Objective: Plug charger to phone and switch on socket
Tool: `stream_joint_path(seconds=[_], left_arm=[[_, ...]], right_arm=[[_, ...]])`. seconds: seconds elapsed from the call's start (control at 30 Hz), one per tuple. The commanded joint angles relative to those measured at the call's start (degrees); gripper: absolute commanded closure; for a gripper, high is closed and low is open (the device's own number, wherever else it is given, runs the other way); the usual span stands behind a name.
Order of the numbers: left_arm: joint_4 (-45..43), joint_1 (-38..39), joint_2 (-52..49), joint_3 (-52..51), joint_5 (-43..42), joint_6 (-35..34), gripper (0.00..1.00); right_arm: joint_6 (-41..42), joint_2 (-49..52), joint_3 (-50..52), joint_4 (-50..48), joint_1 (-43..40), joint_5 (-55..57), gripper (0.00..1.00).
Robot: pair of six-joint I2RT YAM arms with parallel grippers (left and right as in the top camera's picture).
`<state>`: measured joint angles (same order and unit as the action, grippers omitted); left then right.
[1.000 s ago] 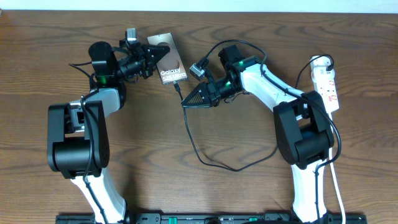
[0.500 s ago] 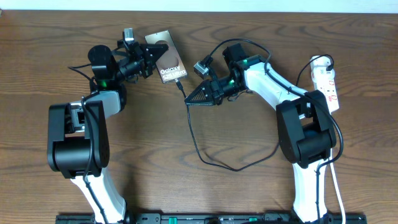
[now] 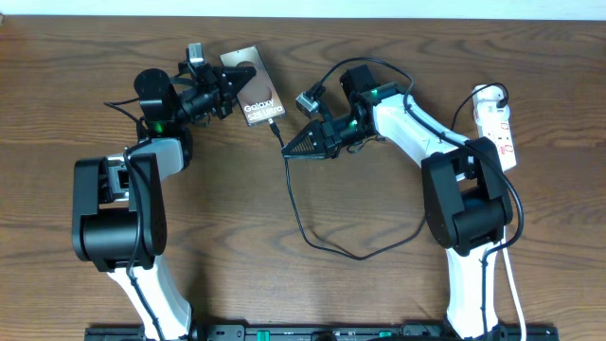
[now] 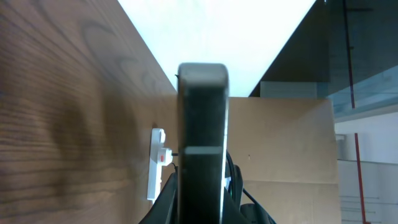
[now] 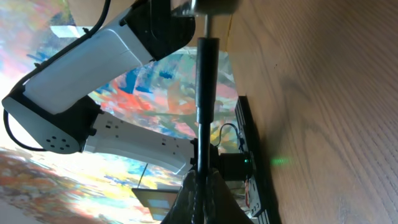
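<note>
Left gripper (image 3: 227,90) clamps the flat metallic grey-bronze phone slab (image 3: 256,90) by its edge. Right gripper (image 3: 288,153) pinches the thin black charger cable (image 5: 204,93) above the grainy wood table (image 3: 237,218).

Dark wooden table in a bright room, seen from above and from two low angles.
From above, the brown wood-grain table (image 3: 284,284) fills the view, and a thin white strip (image 3: 398,8) runs along its far edge. In the left wrist view, a glaring white surface (image 4: 217,31) lies beyond the tabletop, with a tan cardboard-like board (image 4: 280,143) and a dark grey panel (image 4: 367,43) beside it. In the right wrist view, a blurred backdrop of blue, orange and red splashes (image 5: 37,37) lies past the table edge.
</note>
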<state>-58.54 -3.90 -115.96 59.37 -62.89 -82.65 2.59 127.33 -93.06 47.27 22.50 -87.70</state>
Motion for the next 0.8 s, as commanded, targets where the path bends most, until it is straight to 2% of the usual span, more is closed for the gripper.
stream_joint_path(seconds=[0.0, 0.77], left_arm=[[-0.90, 0.09, 0.22, 0.02, 0.17, 0.26, 0.93], [-0.72, 0.09, 0.22, -0.02, 0.57, 0.04, 0.93]], right_arm=[[0.35, -2.73, -1.46, -0.15, -0.17, -1.66, 0.99], [0.39, -2.95, -1.46, -1.09, 1.07, -1.66, 0.99]])
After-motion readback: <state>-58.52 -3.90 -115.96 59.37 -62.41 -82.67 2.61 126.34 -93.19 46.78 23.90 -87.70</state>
